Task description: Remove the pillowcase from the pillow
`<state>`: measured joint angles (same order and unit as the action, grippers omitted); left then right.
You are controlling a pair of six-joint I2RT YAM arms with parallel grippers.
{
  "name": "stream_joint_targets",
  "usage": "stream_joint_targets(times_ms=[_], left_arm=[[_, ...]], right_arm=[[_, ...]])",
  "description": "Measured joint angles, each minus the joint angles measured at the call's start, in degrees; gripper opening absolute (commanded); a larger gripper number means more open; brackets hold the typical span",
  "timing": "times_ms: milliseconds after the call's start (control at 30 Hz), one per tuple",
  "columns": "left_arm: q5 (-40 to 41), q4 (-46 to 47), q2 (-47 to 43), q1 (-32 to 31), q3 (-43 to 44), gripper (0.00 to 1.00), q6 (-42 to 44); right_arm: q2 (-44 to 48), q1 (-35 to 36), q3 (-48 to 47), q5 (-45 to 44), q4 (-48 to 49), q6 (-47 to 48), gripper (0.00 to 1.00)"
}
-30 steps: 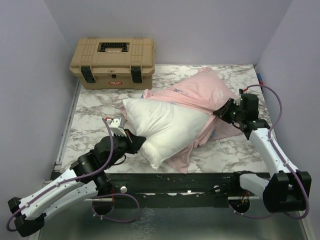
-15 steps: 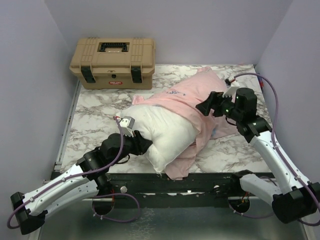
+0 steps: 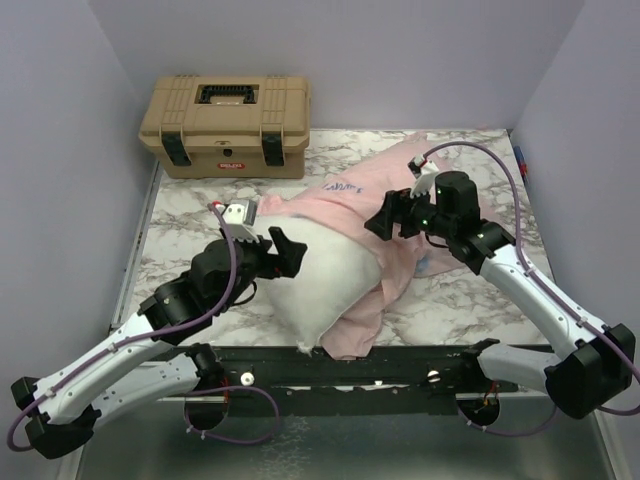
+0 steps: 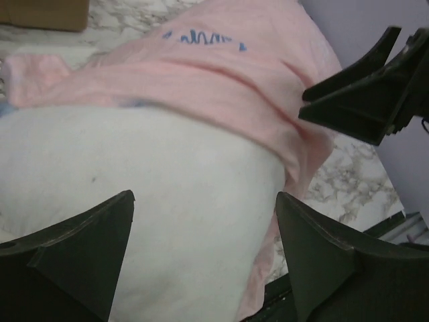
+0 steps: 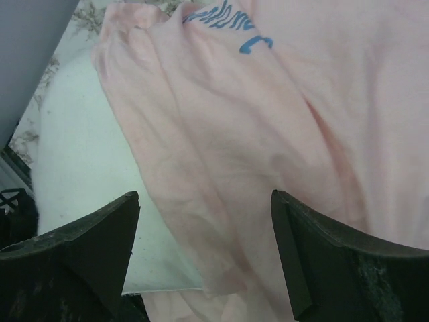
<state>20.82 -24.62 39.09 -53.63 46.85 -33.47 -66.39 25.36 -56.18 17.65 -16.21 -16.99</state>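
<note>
The white pillow (image 3: pixel 318 285) lies at the middle of the table, its near end bare. The pale pink pillowcase (image 3: pixel 375 190), inside out with blue lettering, covers its far end and trails down the right side to the front edge. My left gripper (image 3: pixel 287 250) hovers open over the pillow's left part, with only pillow (image 4: pixel 154 201) between its fingers and the pillowcase (image 4: pixel 221 74) beyond. My right gripper (image 3: pixel 379 219) hovers open above the pillowcase (image 5: pixel 268 134), near the fabric's edge on the pillow (image 5: pixel 74 154). The right gripper (image 4: pixel 362 94) also shows in the left wrist view. Neither holds anything.
A tan toolbox (image 3: pixel 228 125) stands at the table's back left corner. Purple walls close in the left, back and right sides. A black rail (image 3: pixel 340 365) runs along the front edge just under the hanging pillowcase.
Both grippers have opened and let go. The left one rose up over the pillow, the right one swung left over the pillowcase. The pillow sits in about the same place.
</note>
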Motion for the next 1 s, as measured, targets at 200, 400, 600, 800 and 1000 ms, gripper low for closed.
stream_joint_targets(times_ms=[200,400,600,800,1000], left_arm=[[3.58,2.05,6.40,0.13,6.36,0.90,2.82],[6.27,3.48,11.41,3.54,6.40,0.92,5.31],[1.92,9.99,14.97,18.82,1.14,0.91,4.31],[-9.46,16.33,20.24,30.05,-5.51,0.88,-1.36],[-16.06,23.89,21.77,30.91,-11.80,0.69,-6.10]], right_arm=[[-0.37,1.70,0.00,-0.59,-0.28,1.09,0.89],[-0.37,2.29,0.00,-0.98,-0.35,2.10,0.89],[-0.94,3.93,-0.24,-1.57,-0.46,2.97,0.95],[-2.36,5.42,-3.67,-2.69,-1.49,4.66,0.98],[-6.56,7.37,-10.97,-3.50,-2.47,6.84,0.99]])
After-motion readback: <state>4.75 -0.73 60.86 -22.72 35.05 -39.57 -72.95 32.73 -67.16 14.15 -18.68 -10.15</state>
